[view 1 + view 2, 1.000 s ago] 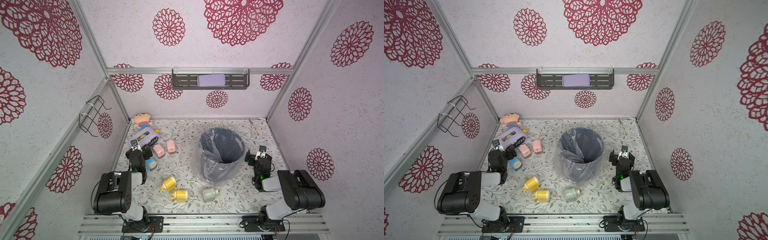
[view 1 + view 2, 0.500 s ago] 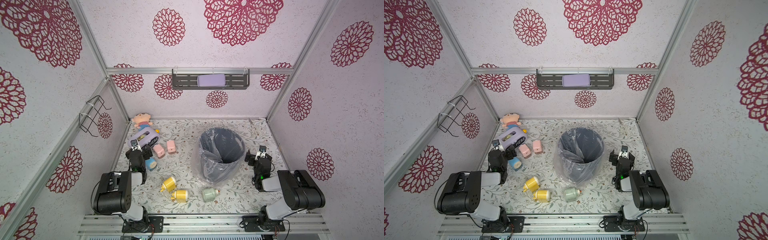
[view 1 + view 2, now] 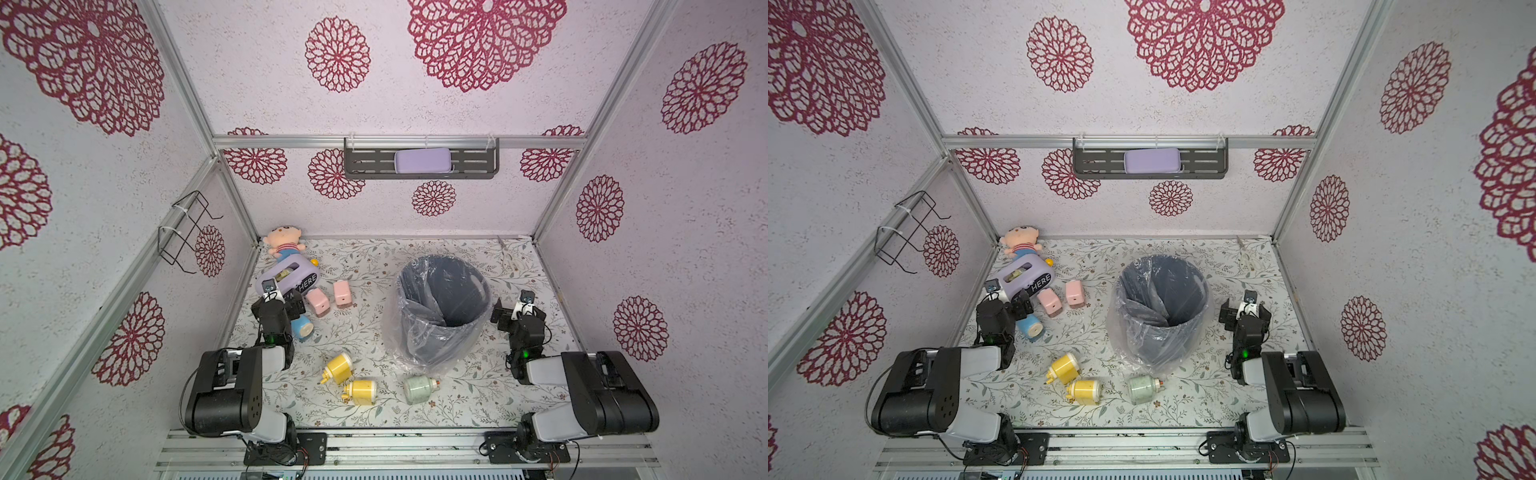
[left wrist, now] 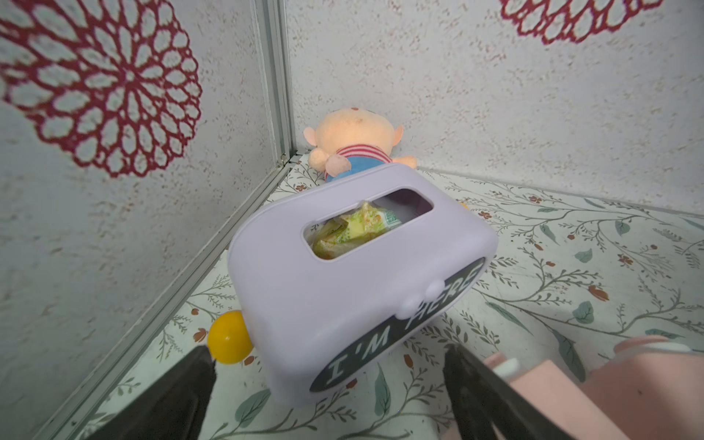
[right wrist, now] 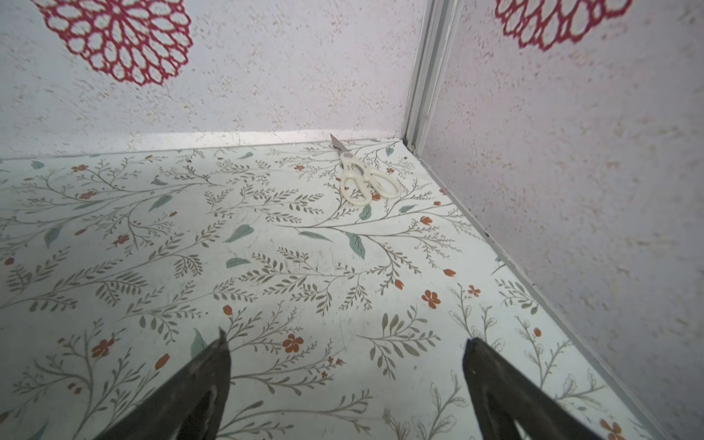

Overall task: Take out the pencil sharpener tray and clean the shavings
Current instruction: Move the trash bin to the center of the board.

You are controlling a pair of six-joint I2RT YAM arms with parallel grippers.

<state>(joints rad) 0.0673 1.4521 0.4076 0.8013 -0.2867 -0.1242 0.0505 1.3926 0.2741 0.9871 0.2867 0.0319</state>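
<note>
**Both grippers open and empty, no sharpener touched yet**

Left gripper (image 3: 284,302): jaws spread wide, nothing between the pads; in the left wrist view (image 4: 327,354) the fingertips frame the near corner of the purple tissue box (image 4: 343,274), which sits straight ahead of the jaws, apart from them; doll (image 4: 354,141) beyond the box in the far corner; yellow ball (image 4: 229,337) just ahead of the wall-side fingertip.

Nearer pink sharpener (image 3: 318,302) lies just outside the bin-side finger, also at the edge of the wrist view (image 4: 571,396), touch unclear; second pink sharpener (image 3: 343,293) just past it; blue sharpener (image 3: 302,328) on its side behind the jaws, close by the wrist, partly hidden by the arm.

Two yellow sharpeners (image 3: 337,368) (image 3: 361,391) and a green sharpener (image 3: 417,388) lie tipped over well behind both sets of jaws, near the front of the table (image 3: 469,399).

Can't tell which sharpener is the target; no tray visibly pulled out on any of them.

Lined bin (image 3: 432,340) upright between the two grippers, nearer the right one.

Right gripper (image 3: 519,309): jaws spread, empty, over bare floral tabletop (image 5: 346,339); scissors (image 5: 364,181) well ahead of the jaws, by the far corner.
</note>
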